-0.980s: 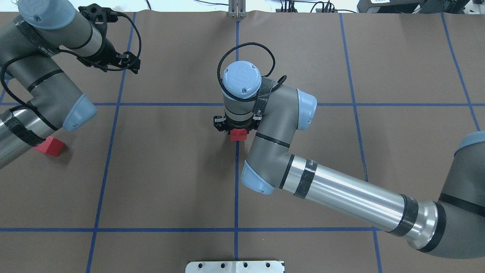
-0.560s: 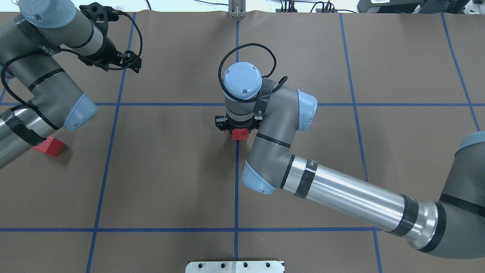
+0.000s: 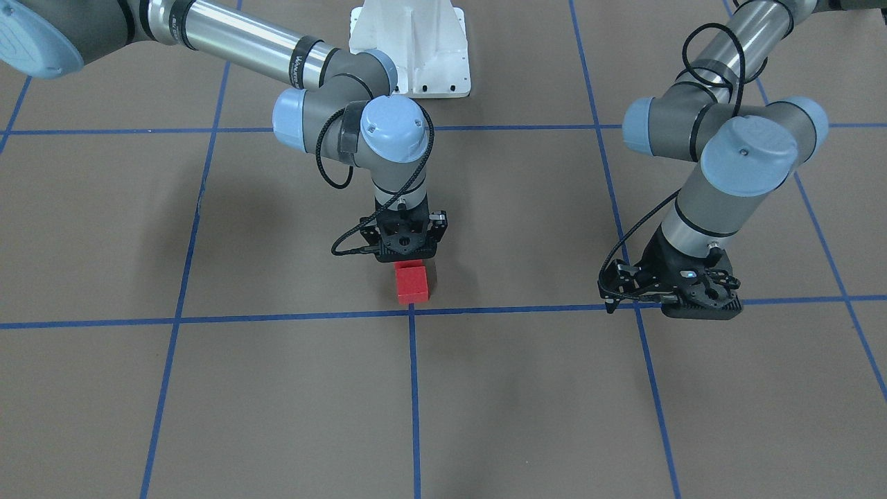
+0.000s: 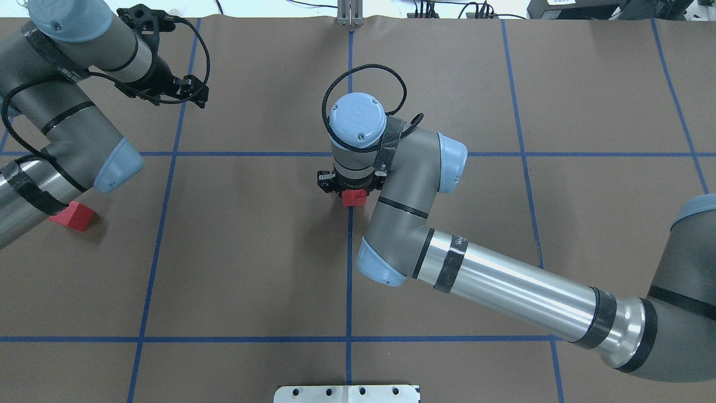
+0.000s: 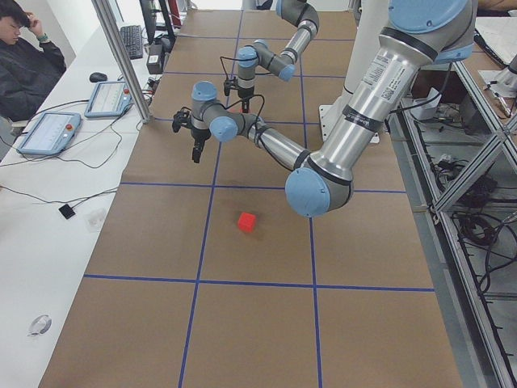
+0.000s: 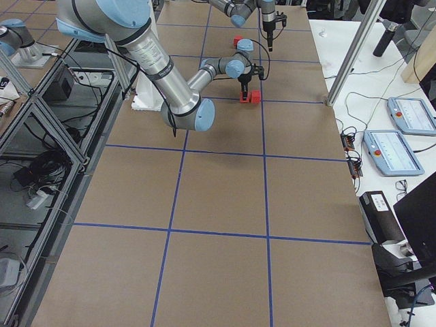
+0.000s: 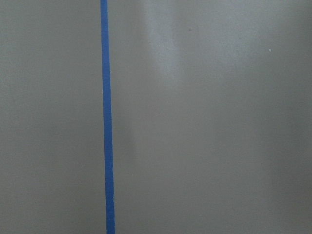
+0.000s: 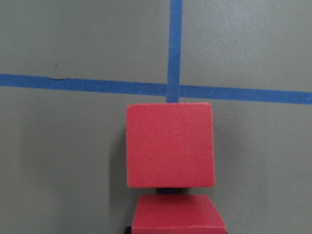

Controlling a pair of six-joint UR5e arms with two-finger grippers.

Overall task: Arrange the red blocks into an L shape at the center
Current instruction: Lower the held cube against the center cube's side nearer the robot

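Note:
One red block lies on the board touching the robot-side edge of the center cross. Right behind it, a second red block sits in my right gripper, which stands upright and shut on it, low over the board. The two blocks are in line along the upright tape line, with a thin gap between them. A third red block lies far to my left, beside the left arm. My left gripper hovers over a far-left tape line; its fingers are wide open.
The white metal base stands at the robot's edge of the brown board. Blue tape lines grid the board. In the side views, tablets and cables lie on a white table along the far edge, where a person sits.
The right arm has eased slightly down and toward the cross with its block. The left arm and the far-left block have stayed put.

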